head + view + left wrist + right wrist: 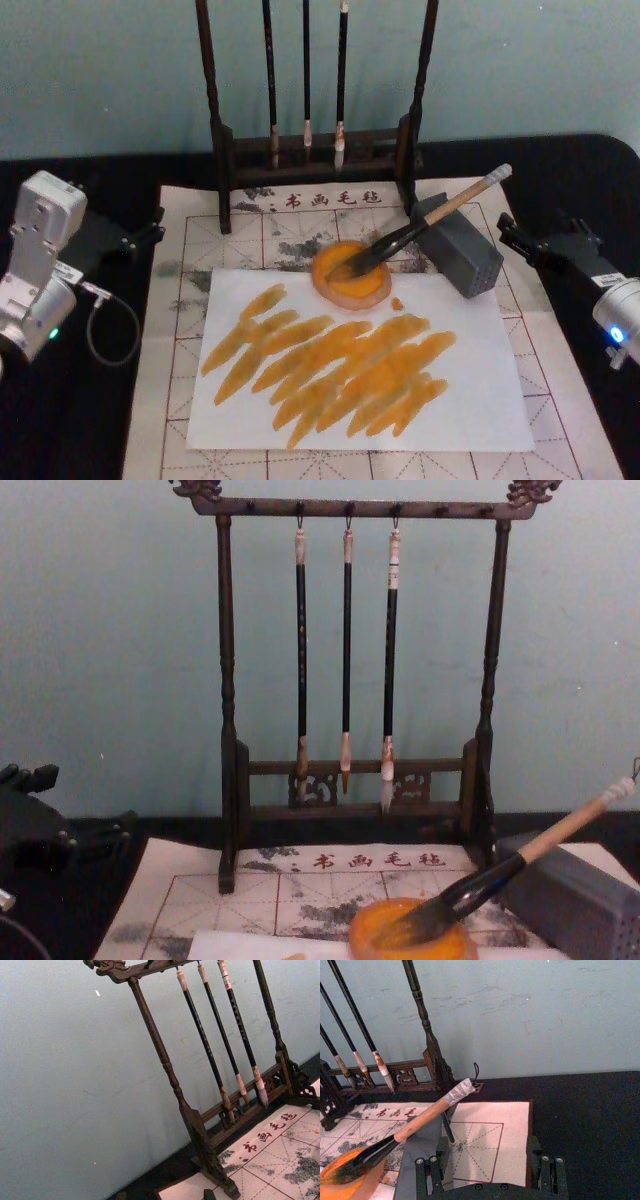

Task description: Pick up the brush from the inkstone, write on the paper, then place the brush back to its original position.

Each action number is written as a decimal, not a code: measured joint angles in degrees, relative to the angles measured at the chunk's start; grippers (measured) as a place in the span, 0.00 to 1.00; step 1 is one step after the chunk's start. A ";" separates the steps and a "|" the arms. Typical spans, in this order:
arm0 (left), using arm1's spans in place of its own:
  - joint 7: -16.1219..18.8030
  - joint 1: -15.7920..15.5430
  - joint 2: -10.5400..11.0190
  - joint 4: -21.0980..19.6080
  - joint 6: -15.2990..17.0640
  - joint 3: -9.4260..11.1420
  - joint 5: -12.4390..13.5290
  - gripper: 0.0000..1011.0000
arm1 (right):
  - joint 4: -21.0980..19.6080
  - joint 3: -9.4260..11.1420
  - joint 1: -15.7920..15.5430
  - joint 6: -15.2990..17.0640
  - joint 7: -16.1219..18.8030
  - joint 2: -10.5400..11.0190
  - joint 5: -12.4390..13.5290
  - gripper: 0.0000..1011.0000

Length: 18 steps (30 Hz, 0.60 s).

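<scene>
head view: the brush (pixel 425 225) lies tuft-down in the inkstone (pixel 351 273), handle on the grey box (pixel 462 251). right end effector (pixel 512 239) sits spread beside it. left end effector (pixel 150 233): spread, empty.

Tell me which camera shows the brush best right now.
Head view: the whole brush shows, tuft in the inkstone, handle on the grey box. Right wrist shows its handle close; chest shows it side-on, low.

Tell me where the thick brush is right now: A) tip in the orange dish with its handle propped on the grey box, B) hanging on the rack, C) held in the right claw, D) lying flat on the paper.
A: the brush rests with bristles in the orange dish and its handle on the grey box.
</scene>
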 joint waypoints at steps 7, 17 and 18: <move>0.00 0.00 0.00 0.00 0.00 0.00 0.00 0.99 | -0.03 -0.07 0.00 0.00 -0.01 0.07 -0.04 0.99; 0.00 0.00 0.00 0.00 0.00 0.00 0.00 0.99 | -0.09 -0.14 0.00 0.00 -0.04 0.12 -0.10 0.99; 0.00 0.00 0.00 0.00 0.00 0.00 0.00 0.99 | -0.09 -0.15 0.00 0.00 -0.04 0.12 -0.11 0.99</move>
